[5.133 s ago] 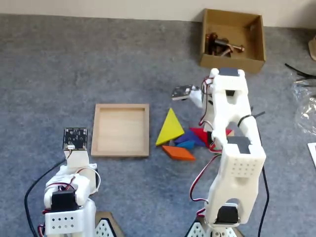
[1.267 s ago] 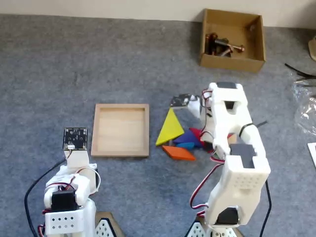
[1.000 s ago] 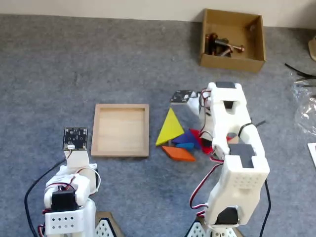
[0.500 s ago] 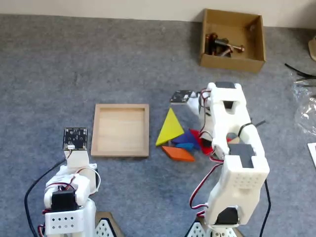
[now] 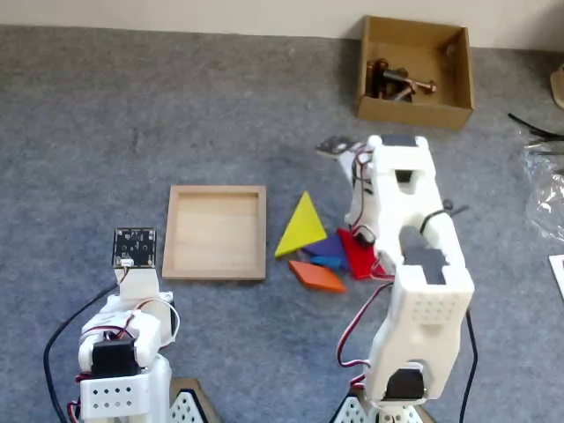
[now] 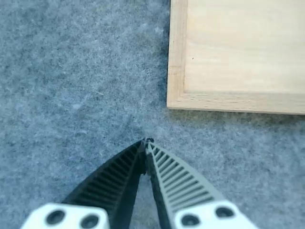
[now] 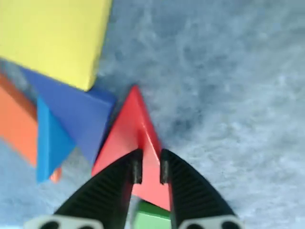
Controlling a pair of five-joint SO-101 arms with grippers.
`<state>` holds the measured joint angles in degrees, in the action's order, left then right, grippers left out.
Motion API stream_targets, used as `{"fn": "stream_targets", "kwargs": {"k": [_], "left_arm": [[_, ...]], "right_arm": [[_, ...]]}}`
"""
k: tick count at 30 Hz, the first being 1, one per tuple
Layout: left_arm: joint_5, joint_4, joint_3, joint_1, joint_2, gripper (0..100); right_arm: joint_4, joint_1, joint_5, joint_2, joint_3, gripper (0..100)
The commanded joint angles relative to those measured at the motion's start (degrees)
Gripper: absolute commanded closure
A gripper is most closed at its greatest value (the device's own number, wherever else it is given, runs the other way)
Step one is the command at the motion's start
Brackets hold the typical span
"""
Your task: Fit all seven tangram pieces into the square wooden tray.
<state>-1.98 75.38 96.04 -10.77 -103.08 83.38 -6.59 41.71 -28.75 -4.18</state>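
The square wooden tray (image 5: pixel 216 262) lies left of centre with nothing in it; its near corner (image 6: pixel 177 98) shows in the left wrist view. To its right is a cluster of pieces: a yellow triangle (image 5: pixel 300 226), blue pieces (image 5: pixel 328 249), an orange piece (image 5: pixel 317 276) and a red triangle (image 5: pixel 359 256). My right arm (image 5: pixel 401 189) stands over the cluster's right side. My right gripper (image 7: pixel 150 157) is slightly open just over the red triangle (image 7: pixel 136 119), beside a dark blue triangle (image 7: pixel 78 121); a green piece (image 7: pixel 147 220) sits under it. My left gripper (image 6: pixel 145 141) is shut on nothing, just short of the tray.
A cardboard box (image 5: pixel 414 70) with metal parts stands at the back right. A clear plastic bag (image 5: pixel 546 189) and cables lie at the right edge. Grey carpet covers the table, with open room behind and left of the tray.
My right arm has turned and moved away from the front, its wrist now farther back. The yellow triangle has slid slightly left and more of the red triangle shows. The left arm has kept still.
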Motion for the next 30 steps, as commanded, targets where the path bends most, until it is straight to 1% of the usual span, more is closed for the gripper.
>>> {"fn": "stream_targets", "kwargs": {"k": [1, 9, 15, 22, 26, 30], "left_arm": [[-0.18, 0.44, 1.19, -0.48, 0.40, 100], [-0.18, 0.44, 1.19, -0.48, 0.40, 100], [-0.18, 0.44, 1.19, -0.48, 0.40, 100], [-0.18, 0.44, 1.19, -0.48, 0.40, 100], [-0.18, 0.44, 1.19, -0.48, 0.40, 100], [-0.18, 0.44, 1.19, -0.48, 0.40, 100]], "right_arm": [[3.56, -3.65, -6.15, 0.31, -5.05, 95.7], [12.97, -10.07, -13.54, 0.04, -15.16, 95.7], [14.20, -13.58, -14.07, 0.04, -19.47, 95.7], [13.76, -16.57, -14.42, -0.13, -19.91, 95.7], [13.76, -16.75, -20.40, -0.04, -19.91, 95.7], [14.20, -16.75, -29.19, 0.22, -19.91, 96.1]]}}
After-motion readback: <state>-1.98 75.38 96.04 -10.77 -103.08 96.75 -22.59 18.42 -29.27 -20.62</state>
